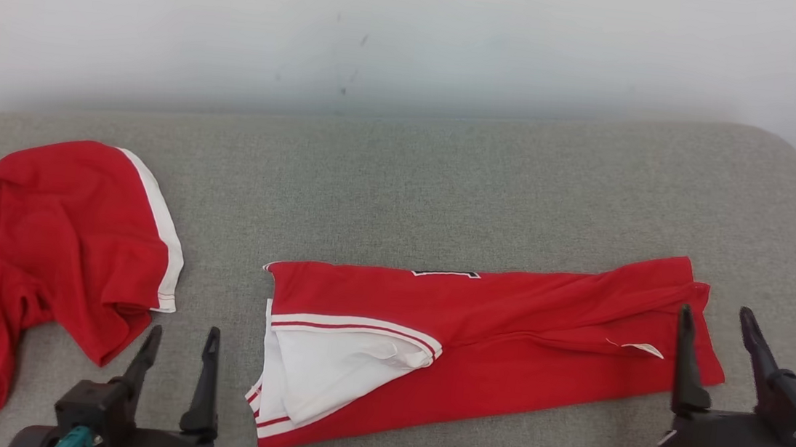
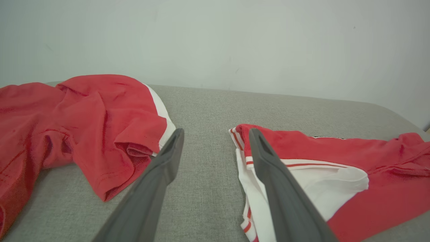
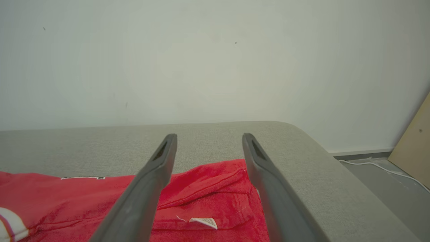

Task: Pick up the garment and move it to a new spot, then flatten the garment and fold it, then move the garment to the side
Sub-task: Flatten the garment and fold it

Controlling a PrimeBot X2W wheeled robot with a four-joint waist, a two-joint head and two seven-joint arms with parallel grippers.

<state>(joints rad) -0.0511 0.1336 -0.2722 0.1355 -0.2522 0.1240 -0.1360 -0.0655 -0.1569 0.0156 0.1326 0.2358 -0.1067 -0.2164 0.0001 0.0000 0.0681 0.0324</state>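
Observation:
The garment (image 1: pixel 505 321) is a red piece with white trim, folded into a long strip across the middle of the grey cushion (image 1: pixel 446 177). Its white-trimmed end (image 2: pixel 322 181) points left and a small white label (image 3: pixel 203 221) lies near its right end. My left gripper (image 1: pixel 184 333) is open, hovering just left of that white end with bare cushion between its fingers (image 2: pixel 215 131). At the strip's right end, my right gripper (image 1: pixel 716 312) is open above the red cloth (image 3: pixel 208 188), holding nothing.
A second red garment with a white stripe (image 1: pixel 54 234) lies crumpled at the cushion's left, close to my left gripper (image 2: pixel 87 124). A pale wall runs behind. The cushion's right edge drops to a floor with a white cable (image 3: pixel 379 167) and a board (image 3: pixel 415 151).

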